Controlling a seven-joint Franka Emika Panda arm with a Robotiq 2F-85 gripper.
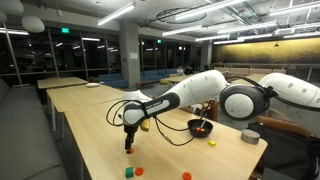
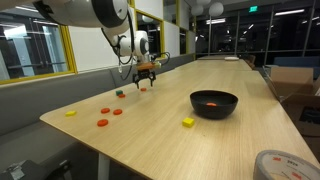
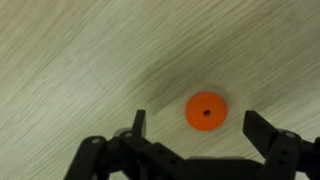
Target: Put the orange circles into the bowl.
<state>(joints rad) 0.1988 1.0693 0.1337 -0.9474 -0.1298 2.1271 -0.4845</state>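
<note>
My gripper (image 3: 200, 128) is open and hovers just above the table, its fingers on either side of one orange circle (image 3: 206, 111), a flat disc with a small centre hole. The fingers do not touch it. The gripper (image 2: 145, 76) and that circle (image 2: 143, 87) also show in both exterior views, far from the black bowl (image 2: 214, 112). The bowl (image 1: 192, 124) holds something orange. Three more orange circles (image 2: 105, 110) (image 2: 117, 112) (image 2: 102, 123) lie near the table's end.
A small green block (image 2: 119, 94) lies near the gripper. A yellow block (image 2: 188, 122) sits beside the bowl and a yellow piece (image 2: 70, 113) near the table edge. A pale grey round object (image 1: 250, 137) stands by the robot's base.
</note>
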